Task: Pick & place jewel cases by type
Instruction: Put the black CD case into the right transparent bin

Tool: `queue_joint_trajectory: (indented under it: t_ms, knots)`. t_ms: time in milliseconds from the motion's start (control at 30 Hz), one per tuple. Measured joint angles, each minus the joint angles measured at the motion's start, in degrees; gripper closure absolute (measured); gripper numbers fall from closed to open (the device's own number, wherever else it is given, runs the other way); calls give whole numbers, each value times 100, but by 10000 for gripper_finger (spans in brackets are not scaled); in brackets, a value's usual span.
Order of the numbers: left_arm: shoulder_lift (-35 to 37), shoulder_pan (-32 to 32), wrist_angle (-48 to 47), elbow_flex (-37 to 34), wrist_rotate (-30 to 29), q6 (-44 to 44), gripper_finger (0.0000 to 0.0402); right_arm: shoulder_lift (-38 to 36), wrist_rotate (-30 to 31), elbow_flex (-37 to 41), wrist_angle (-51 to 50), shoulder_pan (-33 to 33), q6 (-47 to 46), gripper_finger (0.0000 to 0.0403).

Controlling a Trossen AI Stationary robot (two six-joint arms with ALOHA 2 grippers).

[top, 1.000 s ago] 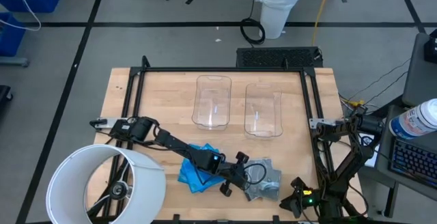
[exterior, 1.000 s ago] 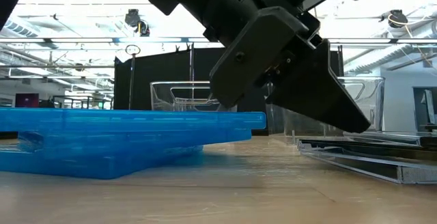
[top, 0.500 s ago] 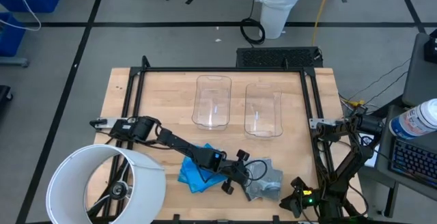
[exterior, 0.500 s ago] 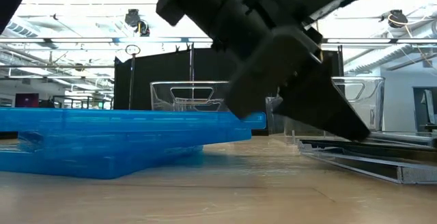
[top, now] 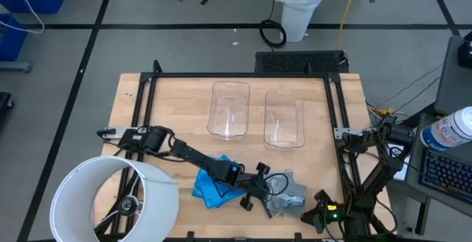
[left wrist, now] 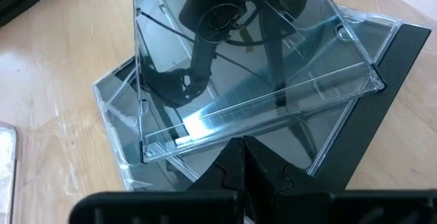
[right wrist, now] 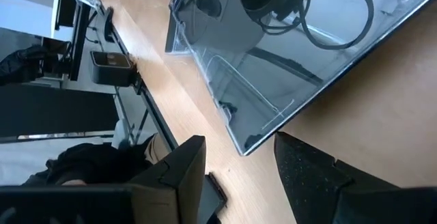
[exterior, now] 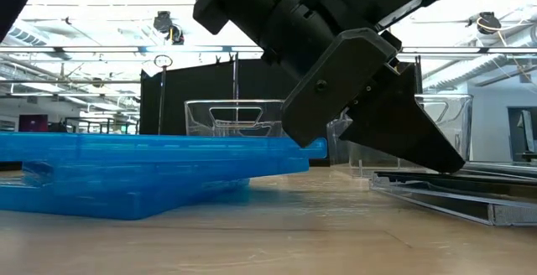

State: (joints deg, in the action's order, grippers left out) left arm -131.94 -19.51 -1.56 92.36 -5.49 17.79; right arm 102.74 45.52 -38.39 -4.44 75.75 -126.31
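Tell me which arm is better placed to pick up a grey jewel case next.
Right. The left gripper hangs, jaws shut, at the edge of the grey jewel cases, beside the blue jewel cases. The right gripper sits low, part open, at the edge of a grey jewel case.

Left arm point(exterior: 319, 49) hides part of the clear bins point(exterior: 231, 117) in the low view

Blue jewel cases point(top: 210, 187): bright translucent blue; grey jewel cases point(top: 286, 195), beside the blue ones: smoky grey, clear-edged; two bins point(top: 228, 109), beyond the cases: colourless clear plastic; table point(top: 177, 109): pale wood grain, black frame; left gripper point(top: 267, 189): black.
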Motion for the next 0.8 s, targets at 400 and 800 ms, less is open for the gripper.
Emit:
queue_joint_trajectory:
  t_ms: [400, 800]
  knots:
    - [0, 0, 68, -2, 166, -1, 396, 2, 188, 2, -89, -170, 40, 238]
    - [-13, 0, 163, -4, 253, 58, 392, 44, 591, 4, -355, -188, 181, 239]
